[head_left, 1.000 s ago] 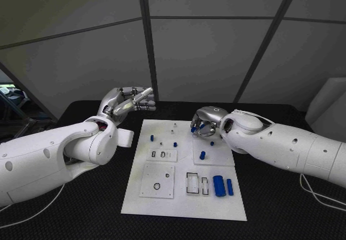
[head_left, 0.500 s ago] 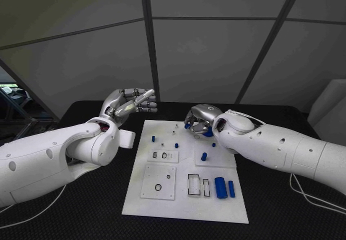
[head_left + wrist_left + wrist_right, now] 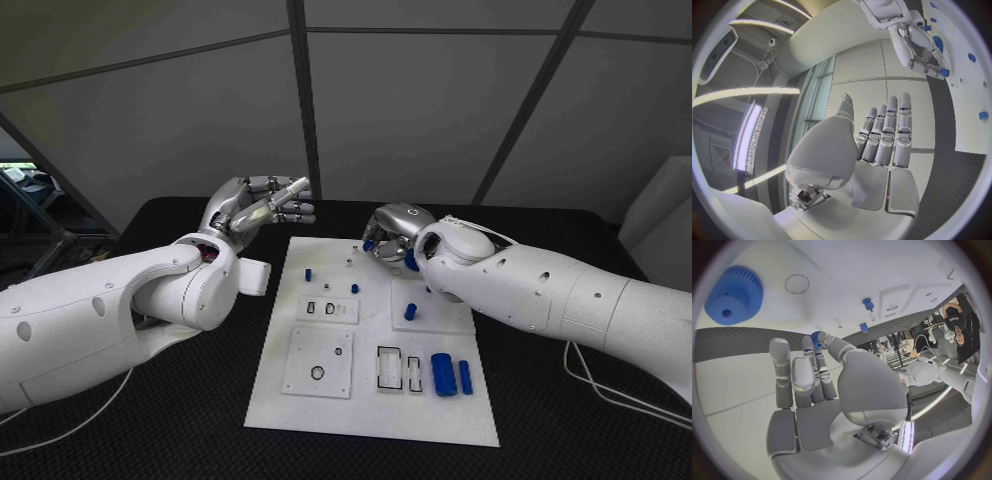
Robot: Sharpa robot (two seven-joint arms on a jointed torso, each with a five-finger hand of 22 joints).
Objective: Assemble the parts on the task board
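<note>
Right hand [image 3: 392, 240] hovers over the far end of the board [image 3: 289, 400], fingers curled in on a small blue part [image 3: 816, 338]; from the right wrist that part peeks out between the fingertips, so it looks pinched there. A blue gear [image 3: 732, 294] lies on the board close beside that hand, seen from the wrist. Left hand [image 3: 260, 207] is up off the desk [image 3: 159, 420] past the board's far left corner, fingers straight and side by side, holding nothing; the left wrist view shows the palm flat and bare.

On the board: two blue cylinders [image 3: 441, 373] lie side by side near the right edge, next to a pair of upright rectangular slots [image 3: 387, 367]. A square plate with a ring [image 3: 317, 373] sits left of those. A short blue peg [image 3: 410, 311] stands on the raised square pad toward the right. Farther up, a blue pin [image 3: 306, 273] stands near the left edge and another small blue piece [image 3: 355, 288] stands between it and the right hand. The board lies in the middle of the black desk, long side running away from the robot
</note>
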